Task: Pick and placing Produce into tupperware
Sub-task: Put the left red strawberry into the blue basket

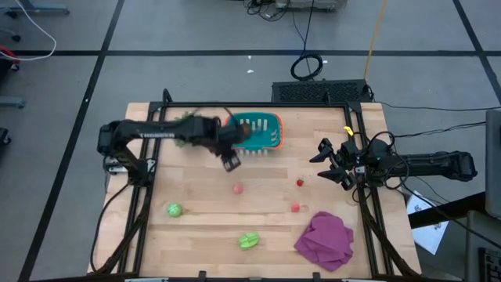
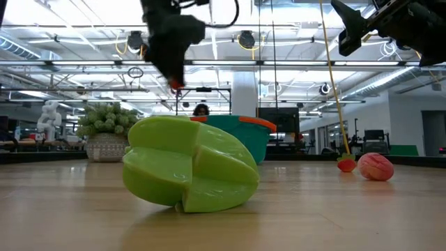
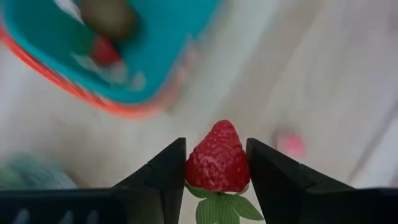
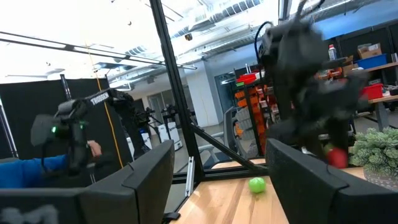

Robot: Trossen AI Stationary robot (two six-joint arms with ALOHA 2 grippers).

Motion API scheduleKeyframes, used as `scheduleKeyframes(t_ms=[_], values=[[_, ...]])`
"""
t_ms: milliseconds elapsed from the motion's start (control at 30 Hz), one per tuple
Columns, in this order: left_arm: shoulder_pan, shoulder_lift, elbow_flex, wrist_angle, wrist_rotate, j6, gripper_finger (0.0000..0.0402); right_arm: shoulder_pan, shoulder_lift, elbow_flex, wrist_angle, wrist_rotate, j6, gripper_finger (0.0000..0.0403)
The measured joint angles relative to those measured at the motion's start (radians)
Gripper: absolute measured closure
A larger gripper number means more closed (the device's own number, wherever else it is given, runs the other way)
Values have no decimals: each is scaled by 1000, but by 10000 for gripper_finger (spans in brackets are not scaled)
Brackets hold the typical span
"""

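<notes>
Strawberry [image 3: 217, 160], clamped between the left gripper [image 3: 216, 163] fingers, hangs just beside the tupperware [image 1: 258, 131]; carry it fully over the rim before releasing. Right gripper [image 1: 329, 160] waits open at the table edge.

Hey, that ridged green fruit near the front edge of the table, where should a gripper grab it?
Come straight down on the green fruit and close across its middle, fingers seated in the grooves between ridges. It lies tipped on its side with bare table around it.
</notes>
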Motion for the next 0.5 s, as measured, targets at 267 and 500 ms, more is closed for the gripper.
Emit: scheduleKeyframes(t_ms=[267, 500], values=[[187, 2, 104, 90, 13, 147, 230, 0, 0, 0, 0, 0, -2, 161], [264, 81, 106, 282, 108, 245, 229, 0, 0, 0, 0, 0, -4, 161]])
